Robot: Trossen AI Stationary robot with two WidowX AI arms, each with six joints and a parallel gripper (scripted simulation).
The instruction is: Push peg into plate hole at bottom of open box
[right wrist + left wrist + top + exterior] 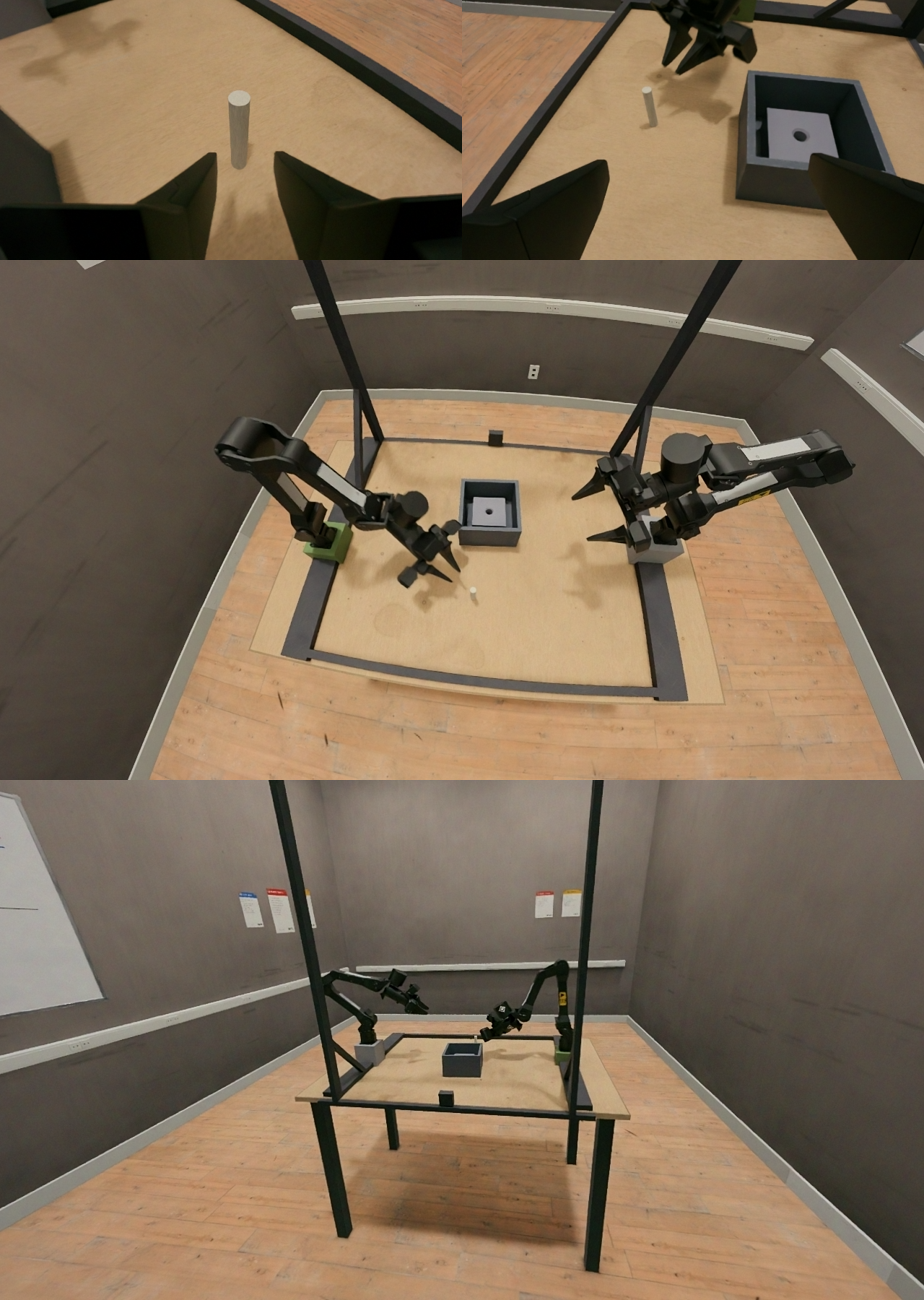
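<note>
The white peg (pixel 473 590) stands upright on the table top, free, in front of and to the left of the open dark box. The grey plate (pixel 801 135) with its hole (pixel 800 136) lies at the box bottom. My right gripper (pixel 454 573) is open and empty, just behind the peg and above it; in the right wrist view the peg (pixel 239 130) stands just beyond the fingertips, not between them. My left gripper (pixel 581 518) is wide open and empty, raised on the other side of the box. The left wrist view shows the peg (pixel 650 107) and the right gripper (pixel 672 68).
A small black cube (pixel 495 437) sits at the table's far edge. Two black frame posts (pixel 362 427) (pixel 636 431) rise near the arm bases. A dark border strip (pixel 478 680) runs round the table top.
</note>
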